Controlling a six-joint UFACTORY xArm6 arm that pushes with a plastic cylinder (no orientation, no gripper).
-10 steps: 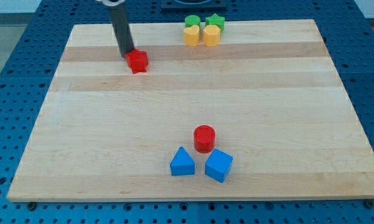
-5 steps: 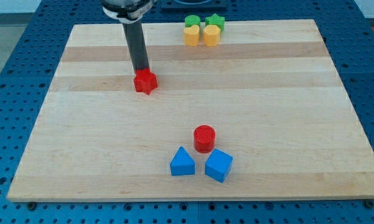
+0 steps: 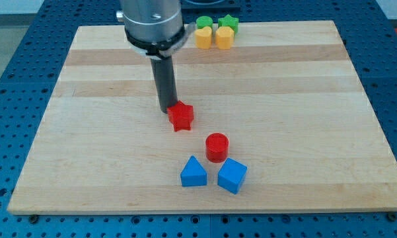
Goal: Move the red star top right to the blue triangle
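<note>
The red star lies near the middle of the wooden board. My tip touches its upper left side. The blue triangle sits near the view's bottom, below and slightly right of the star. A red cylinder stands between them, just up and right of the triangle. A blue cube sits right of the triangle.
At the view's top edge of the board sit a green block, a green star, a yellow heart-shaped block and a yellow block, clustered together.
My tip has pushed the red star down and to the right, from the board's upper left toward the red cylinder. The other blocks have not moved.
</note>
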